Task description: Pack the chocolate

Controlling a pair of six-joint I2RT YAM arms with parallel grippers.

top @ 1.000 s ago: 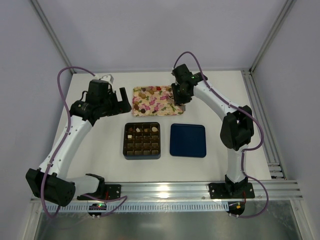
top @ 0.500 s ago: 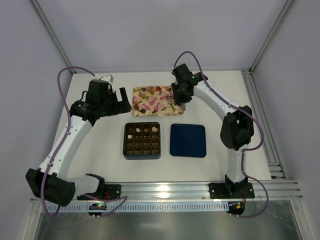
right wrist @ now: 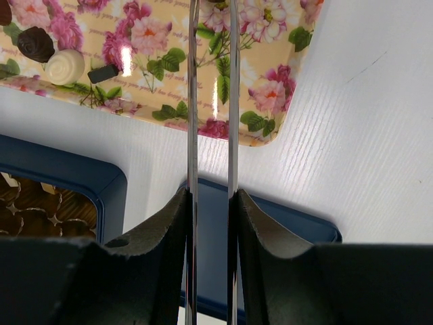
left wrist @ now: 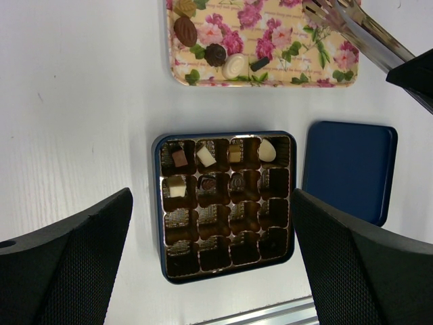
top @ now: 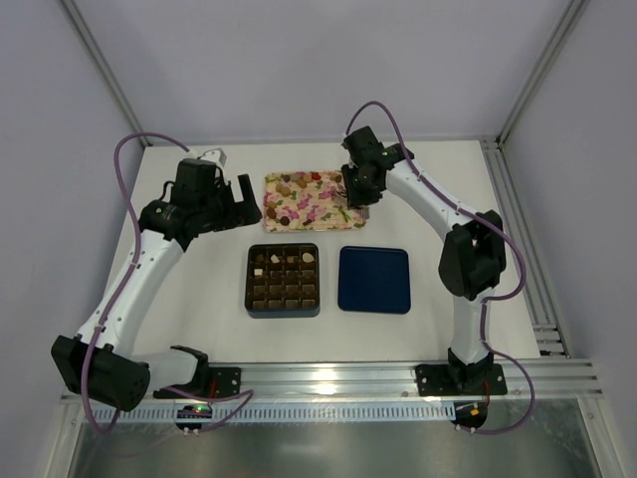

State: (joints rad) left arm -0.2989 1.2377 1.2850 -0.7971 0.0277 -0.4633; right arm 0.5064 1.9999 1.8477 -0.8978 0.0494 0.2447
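Loose chocolate (top: 290, 189) pieces lie on the left part of a floral tray (top: 323, 204); they show as brown and cream bonbons (left wrist: 216, 54) in the left wrist view and as bonbons (right wrist: 65, 66) in the right wrist view. Several more chocolates (left wrist: 205, 156) fill the top two rows of the dark gridded box (top: 284, 301). My right gripper (top: 356, 195) (right wrist: 211, 196) is shut on metal tongs (right wrist: 192, 101) (left wrist: 355, 30) over the tray's right end; their tips are out of view. My left gripper (top: 249, 201) (left wrist: 213, 233) hangs open high above the table left of the tray.
A flat navy lid (top: 374, 280) (left wrist: 348, 169) (right wrist: 284, 220) lies right of the box (left wrist: 157, 203) (right wrist: 81, 177). The tray (left wrist: 284, 71) (right wrist: 270, 95) sits behind both. An aluminium rail (top: 328, 378) runs along the near table edge.
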